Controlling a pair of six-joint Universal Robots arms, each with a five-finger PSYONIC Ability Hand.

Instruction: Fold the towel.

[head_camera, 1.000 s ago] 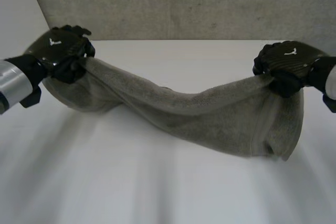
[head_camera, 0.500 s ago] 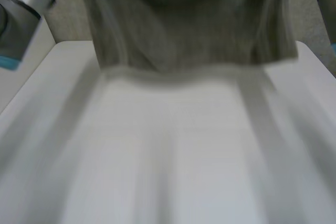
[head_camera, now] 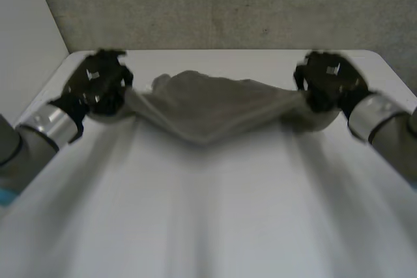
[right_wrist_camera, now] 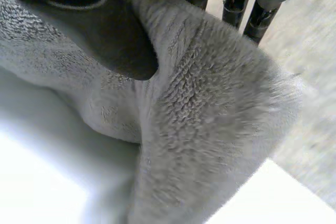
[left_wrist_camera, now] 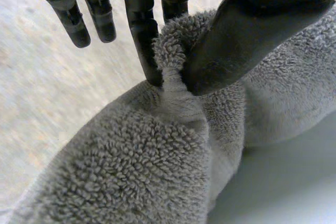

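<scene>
— Where is the towel (head_camera: 208,105) found?
— It is stretched between the two hands, over the far part of the table (head_camera: 208,213). Its middle sags low.
— How is it held?
— One end is pinched by the left hand (head_camera: 98,86), between the thumb and a finger. The other end is pinched by the right hand (head_camera: 329,83), with the thumb pressed on top.
— What should be done well now?
— Both ends should be gripped tight. The hands should be moved together, at the same height, so the towel is laid flat. The edges should be lined up before anything is let go.
</scene>
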